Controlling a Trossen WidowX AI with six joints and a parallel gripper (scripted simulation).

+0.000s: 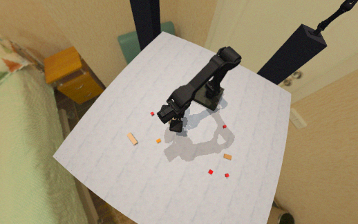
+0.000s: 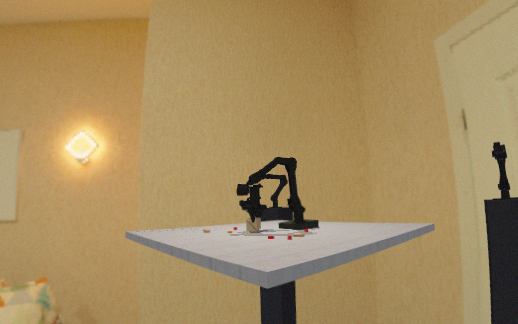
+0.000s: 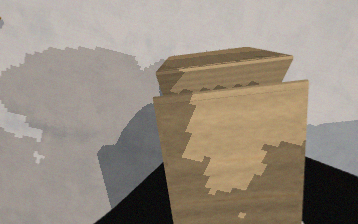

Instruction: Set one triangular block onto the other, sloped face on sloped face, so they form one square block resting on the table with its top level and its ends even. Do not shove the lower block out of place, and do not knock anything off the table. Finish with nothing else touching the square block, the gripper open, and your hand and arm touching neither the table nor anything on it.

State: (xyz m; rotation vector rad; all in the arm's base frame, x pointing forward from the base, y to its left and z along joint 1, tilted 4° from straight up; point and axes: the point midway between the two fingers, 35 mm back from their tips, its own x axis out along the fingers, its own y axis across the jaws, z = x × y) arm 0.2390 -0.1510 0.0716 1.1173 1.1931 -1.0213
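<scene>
My gripper (image 1: 176,125) (image 2: 253,219) points down and is shut on one tan triangular block (image 2: 257,223) (image 3: 240,135), whose broad face fills the middle of the wrist view. The other triangular block (image 2: 249,228) (image 3: 227,76) stands on the table, close beside and below the held one; only its upper part shows behind the held block in the wrist view. In the exterior view the two look nearly like one square block with a slanted line between them. The arm hides most of both in the top view. Whether the sloped faces touch fully is hidden.
On the table (image 1: 114,104) lie a tan oblong block (image 1: 132,138), an orange cube (image 1: 158,140) and a red cube (image 1: 152,113) left of the gripper. To the right are an orange oblong block (image 1: 227,157) and red cubes (image 1: 224,126) (image 1: 211,171) (image 1: 227,175).
</scene>
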